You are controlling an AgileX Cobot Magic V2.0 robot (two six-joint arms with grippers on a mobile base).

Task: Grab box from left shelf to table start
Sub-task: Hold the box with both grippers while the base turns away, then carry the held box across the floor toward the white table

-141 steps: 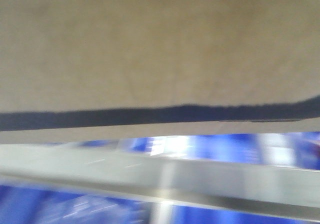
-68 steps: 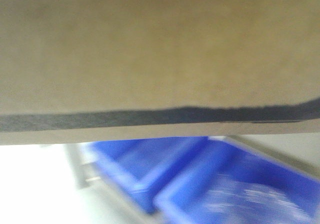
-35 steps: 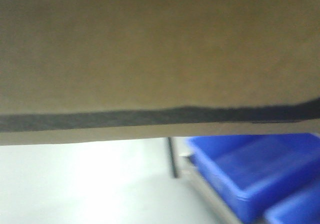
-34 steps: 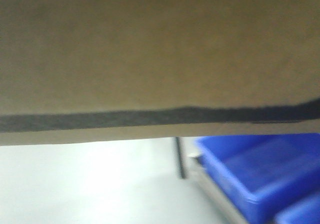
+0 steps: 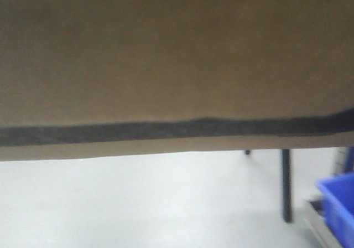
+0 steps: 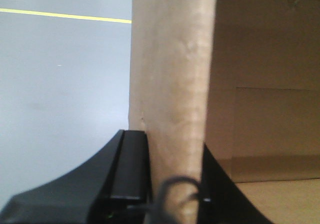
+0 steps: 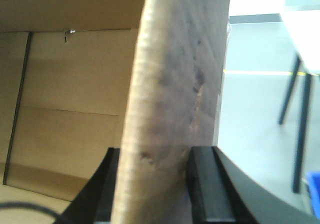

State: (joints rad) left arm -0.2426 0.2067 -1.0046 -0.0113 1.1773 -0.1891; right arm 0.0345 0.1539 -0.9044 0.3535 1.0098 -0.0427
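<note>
2 pincers each clamp 1 side wall of the box (image 5: 166, 54). The left pincer (image 6: 172, 159) is closed on one wall's edge and the right pincer (image 7: 157, 166) on the opposite wall, each with 1 finger inside and 1 outside. Box hangs between the arms, filling the front view above pale floor (image 5: 110, 203), with a blue bin (image 5: 338, 206) low right. Open carton, visible inside bare, so probably light. Corrugated wall is stiff but thin and could buckle or tear at the pinch. Keep both holds deep and level.
</note>
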